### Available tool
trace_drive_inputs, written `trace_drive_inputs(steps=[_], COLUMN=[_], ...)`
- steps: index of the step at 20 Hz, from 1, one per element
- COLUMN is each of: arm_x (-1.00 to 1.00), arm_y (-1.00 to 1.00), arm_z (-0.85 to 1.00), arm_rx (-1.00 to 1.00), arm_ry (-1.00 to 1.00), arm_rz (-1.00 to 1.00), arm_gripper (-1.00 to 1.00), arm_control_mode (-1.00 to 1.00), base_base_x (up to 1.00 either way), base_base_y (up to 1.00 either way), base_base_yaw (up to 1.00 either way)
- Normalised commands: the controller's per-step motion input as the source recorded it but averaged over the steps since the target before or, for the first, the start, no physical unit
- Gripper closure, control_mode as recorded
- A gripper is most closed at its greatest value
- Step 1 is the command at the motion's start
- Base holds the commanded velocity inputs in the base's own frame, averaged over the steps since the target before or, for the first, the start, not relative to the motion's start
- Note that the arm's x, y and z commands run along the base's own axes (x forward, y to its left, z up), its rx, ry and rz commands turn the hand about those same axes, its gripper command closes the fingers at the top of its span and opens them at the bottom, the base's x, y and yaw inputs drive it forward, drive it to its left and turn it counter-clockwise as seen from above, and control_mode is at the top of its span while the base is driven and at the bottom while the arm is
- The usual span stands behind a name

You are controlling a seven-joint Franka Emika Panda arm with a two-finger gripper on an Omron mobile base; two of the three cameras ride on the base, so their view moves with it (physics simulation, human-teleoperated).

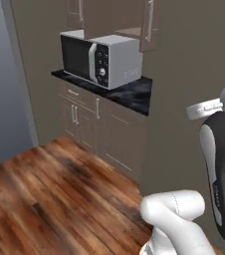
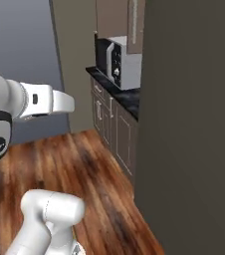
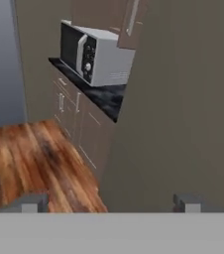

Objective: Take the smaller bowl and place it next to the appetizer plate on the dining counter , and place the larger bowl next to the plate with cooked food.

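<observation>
My gripper (image 3: 111, 203) is open, its two dark fingertips (image 3: 34, 202) set wide apart with nothing between them. It hangs in the air, looking toward a tall brown-grey panel (image 3: 183, 109) and a kitchen corner. The smaller bowl, the larger bowl, the appetizer plate, the plate with cooked food and the dining counter are all out of view.
A white microwave (image 1: 102, 59) stands on a black-topped counter (image 1: 132, 94) with cabinet doors (image 1: 92, 124) below and an upper cabinet (image 1: 147, 22) above. Wooden floor (image 1: 50, 199) spreads to the left. The tall panel (image 2: 194, 129) rises close on the right.
</observation>
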Motion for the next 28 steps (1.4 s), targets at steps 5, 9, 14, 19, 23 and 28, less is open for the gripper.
trace_drive_inputs(steps=[5, 9, 14, 19, 23, 28], arm_x=[0.00, 0.00, 0.00, 0.00, 0.00, 0.00], arm_y=[0.00, 0.00, 0.00, 0.00, 0.00, 0.00], arm_z=[0.00, 0.00, 0.00, 0.00, 0.00, 0.00], arm_rx=[0.00, 0.00, 0.00, 0.00, 0.00, 0.00], arm_ry=[0.00, 0.00, 0.00, 0.00, 0.00, 0.00], arm_rz=[0.00, 0.00, 0.00, 0.00, 0.00, 0.00], arm_gripper=[-1.00, -1.00, -1.00, -1.00, -1.00, -1.00], arm_control_mode=[1.00, 1.00, 1.00, 1.00, 1.00, 1.00], base_base_x=[0.57, 0.27, 0.20, 0.10, 0.00, 0.39], base_base_y=[0.78, 1.00, 1.00, 1.00, 1.00, 0.96], base_base_yaw=[-0.65, -0.43, -0.39, -0.41, -0.41, -0.38])
